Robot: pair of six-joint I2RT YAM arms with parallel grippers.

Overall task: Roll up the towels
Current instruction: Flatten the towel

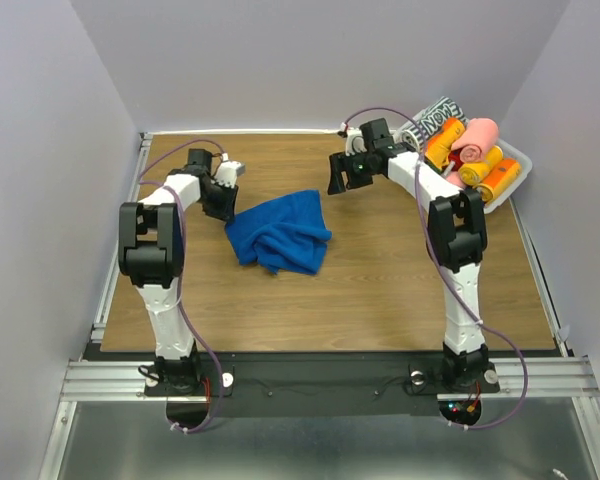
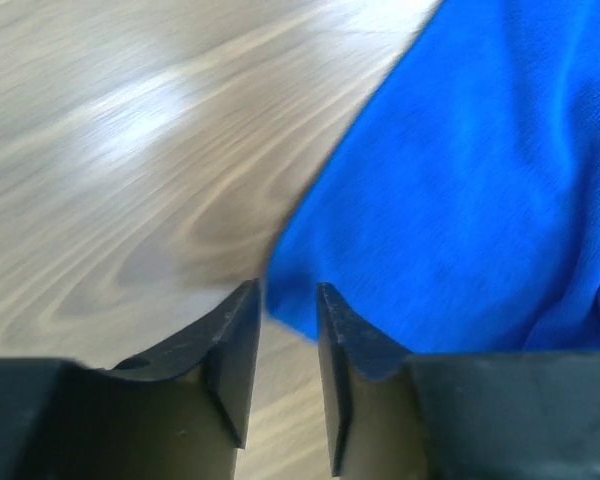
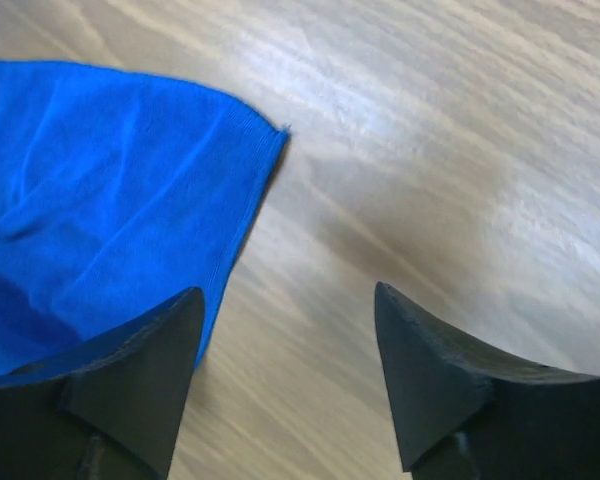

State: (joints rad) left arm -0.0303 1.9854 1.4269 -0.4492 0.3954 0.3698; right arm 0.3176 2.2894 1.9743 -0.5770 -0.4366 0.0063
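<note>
A large royal blue cloth towel (image 1: pixel 280 235) lies crumpled in a loose heap on the wooden desk (image 1: pixel 390 280), left of the middle and between the two arms. The left tool (image 1: pixel 223 192) sits low at the heap's far left edge. In the left wrist view its fingers (image 2: pixel 235 340) stand only a narrow gap apart, with bare wood showing between them. A corner of the blue towel lies right at their tips and is not visibly pinched. The right tool (image 1: pixel 342 175) hangs near the towel's far right side, released and wide apart, over bare wood with the towel's hemmed edge just beside one finger (image 3: pixel 145 370). The salmon pink cloth towel (image 1: pixel 477 138) lies rolled in a clear plastic bin (image 1: pixel 517 160) at the far right corner, among orange rolls (image 1: pixel 445 145) and a black-and-white patterned roll (image 1: pixel 435 118).
</note>
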